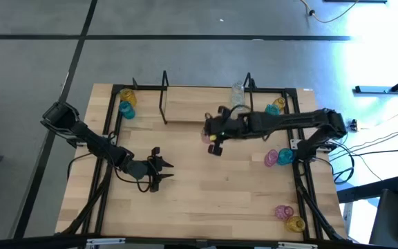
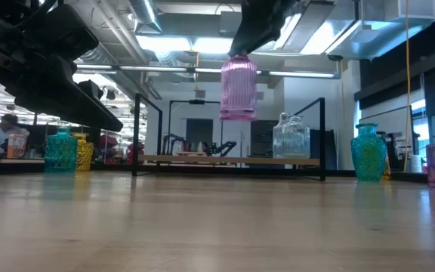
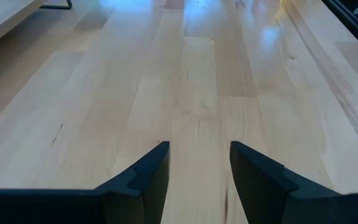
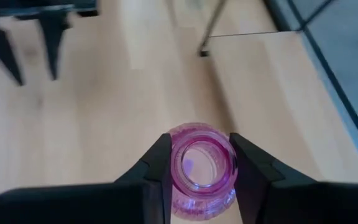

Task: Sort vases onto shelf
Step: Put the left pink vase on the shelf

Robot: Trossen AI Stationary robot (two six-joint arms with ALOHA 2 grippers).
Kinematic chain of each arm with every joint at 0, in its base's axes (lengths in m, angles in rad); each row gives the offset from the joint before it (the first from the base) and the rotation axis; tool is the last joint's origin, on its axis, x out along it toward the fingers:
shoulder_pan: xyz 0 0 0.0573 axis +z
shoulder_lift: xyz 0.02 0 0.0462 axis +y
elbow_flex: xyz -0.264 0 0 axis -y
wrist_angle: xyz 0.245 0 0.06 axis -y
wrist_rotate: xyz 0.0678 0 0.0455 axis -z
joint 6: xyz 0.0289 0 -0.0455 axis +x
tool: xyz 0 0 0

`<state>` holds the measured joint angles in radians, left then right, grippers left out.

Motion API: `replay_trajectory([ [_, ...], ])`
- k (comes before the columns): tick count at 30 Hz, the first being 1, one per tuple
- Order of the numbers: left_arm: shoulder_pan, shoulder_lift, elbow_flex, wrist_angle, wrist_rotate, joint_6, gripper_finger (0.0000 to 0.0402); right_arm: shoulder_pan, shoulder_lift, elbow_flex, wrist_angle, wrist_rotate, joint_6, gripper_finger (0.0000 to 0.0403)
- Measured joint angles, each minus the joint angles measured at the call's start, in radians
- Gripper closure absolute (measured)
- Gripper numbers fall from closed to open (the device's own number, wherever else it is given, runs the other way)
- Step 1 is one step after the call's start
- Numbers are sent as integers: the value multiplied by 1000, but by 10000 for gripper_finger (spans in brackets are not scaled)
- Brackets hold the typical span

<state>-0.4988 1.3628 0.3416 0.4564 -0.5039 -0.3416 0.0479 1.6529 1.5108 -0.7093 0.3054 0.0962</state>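
You are holding a pink vase (image 4: 202, 167) in the right gripper (image 4: 199, 168), the two fingers pinching it by the neck from either side, so the claw is narrow and full. In the low view the pink vase (image 2: 239, 88) is hanging upright in the air, mouth up and base down, well clear of the desk and higher than the shelf (image 1: 199, 104) board. From above, the right gripper (image 1: 214, 136) is sitting just off the shelf's near long edge, toward its right half, so the board is lying directly ahead of the claw, toward the far edge of the desk (image 1: 206, 197). That is the relation your coming move is turning on: judging from these views, you are needing a short carry toward the far edge, keeping the vase's long axis vertical, then a lowering onto the board between the two wire uprights. A clear vase (image 2: 291, 137) is already standing at the shelf's right end, so you are likely wanting a spot to the left of it. The left gripper (image 1: 157, 171) is waiting near the desk's left-hand near quarter, its fingers (image 3: 146, 174) parted and holding nothing, well apart from the shelf; the right arm is plainly the nearer one.
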Motion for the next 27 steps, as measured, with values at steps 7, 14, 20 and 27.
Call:
replay_trajectory([
  [7, 0, 0, 0, 0, 0, 0, 240, -103, -37, 0, -1, -2, -25, 299],
  [14, 0, 0, 0, 1, 0, 0, 240, -206, -37, -7, 14, -10, -30, 298],
  [20, 0, 0, 0, 0, 0, 0, 240, -311, -45, -52, 73, -10, 0, 297],
  [27, 0, 0, 0, 1, 0, 0, 240, -418, -44, -138, 219, 4, 64, 297],
])
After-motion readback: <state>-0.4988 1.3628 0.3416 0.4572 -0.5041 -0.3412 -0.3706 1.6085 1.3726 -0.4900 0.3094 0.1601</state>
